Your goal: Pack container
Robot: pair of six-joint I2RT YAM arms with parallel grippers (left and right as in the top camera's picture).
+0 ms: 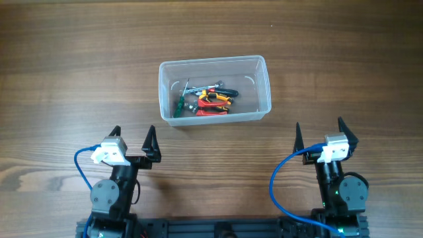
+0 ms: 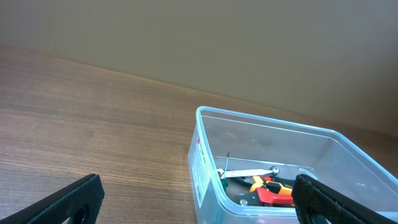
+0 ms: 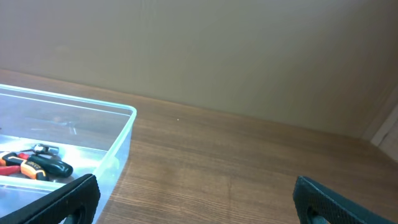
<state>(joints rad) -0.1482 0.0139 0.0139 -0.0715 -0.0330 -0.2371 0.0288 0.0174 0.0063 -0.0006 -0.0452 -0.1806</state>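
The container [image 1: 168,69], a clear plastic tub, stands at the middle of the wooden table. Inside it lie several hand tools [image 1: 210,99]: red and yellow-handled pliers, a green screwdriver and a metal wrench. My left gripper [image 1: 133,137] sits near the table's front left, open and empty, short of the tub's front left corner. My right gripper [image 1: 320,131] rests at the front right, open and empty, beside the tub's right end. The left wrist view shows the container [image 2: 208,158] with tools [image 2: 267,186] inside; the right wrist view shows the container's [image 3: 121,140] right end.
Bare wood-grain tabletop [image 1: 79,53] surrounds the tub on all sides. Blue cables [image 1: 80,173] loop beside each arm base at the front edge. A plain wall [image 3: 199,50] rises behind the table's far edge.
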